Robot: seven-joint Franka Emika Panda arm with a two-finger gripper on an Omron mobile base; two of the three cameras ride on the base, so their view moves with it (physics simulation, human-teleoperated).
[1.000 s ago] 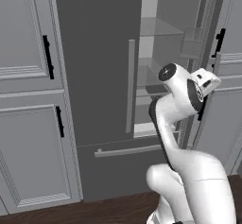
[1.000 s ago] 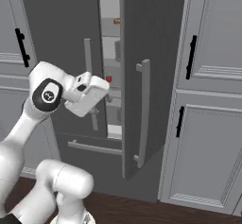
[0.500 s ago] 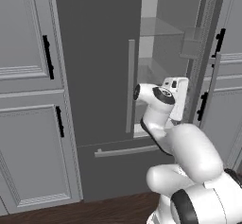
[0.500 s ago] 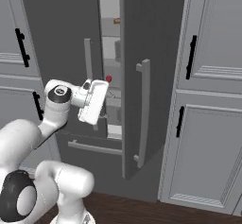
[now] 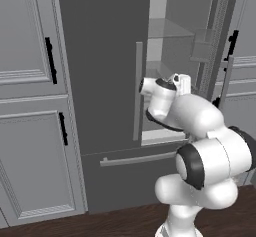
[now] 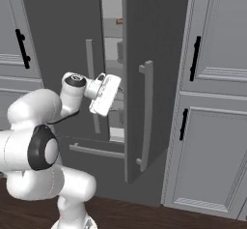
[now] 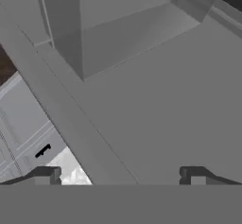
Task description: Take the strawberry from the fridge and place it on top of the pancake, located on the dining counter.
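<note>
Fridge point(image 5: 105, 56) right door ajar, glass shelves inside, contents unclear, claw point(image 7: 120, 175) spread wide, empty

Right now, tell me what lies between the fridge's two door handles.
In the right base view, the open gap into the fridge lies between the handles, with the white end effector in front of it, jaws open and empty.

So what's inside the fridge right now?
Through the gap of the open fridge door, glass shelves and a pale interior show. In the right base view a small brown item sits high up. No strawberry is visible; the arm and door cover the middle shelves.
</note>
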